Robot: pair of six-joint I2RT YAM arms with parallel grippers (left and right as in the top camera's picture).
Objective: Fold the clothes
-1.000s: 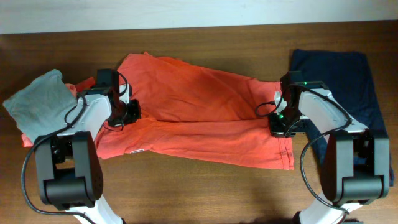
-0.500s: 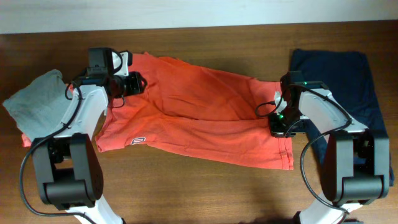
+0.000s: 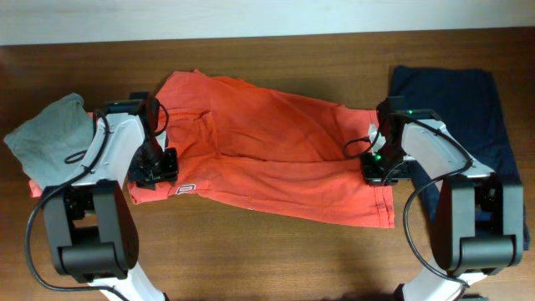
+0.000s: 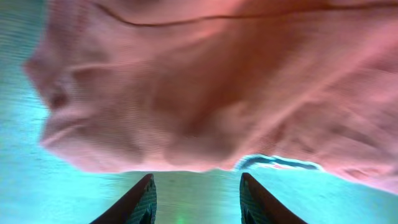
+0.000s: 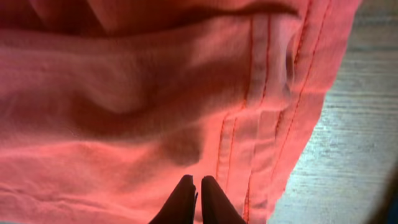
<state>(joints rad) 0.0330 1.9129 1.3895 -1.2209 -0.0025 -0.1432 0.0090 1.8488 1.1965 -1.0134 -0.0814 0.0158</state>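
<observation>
- Dark wooden bench (image 3: 267, 259) carries red-orange cotton T-shirt (image 3: 267, 150), spread across its centre.
- Left claw (image 4: 196, 186) gapes at shirt's left edge; right claw (image 5: 193, 186) closed at right hem, grip unclear.
- Judged light, limp: pinch hem corners.

The T-shirt (image 3: 267, 159) is red-orange, the garment (image 3: 456, 100) at the right edge plain navy, the worktop (image 3: 276, 259) brown wood.
</observation>
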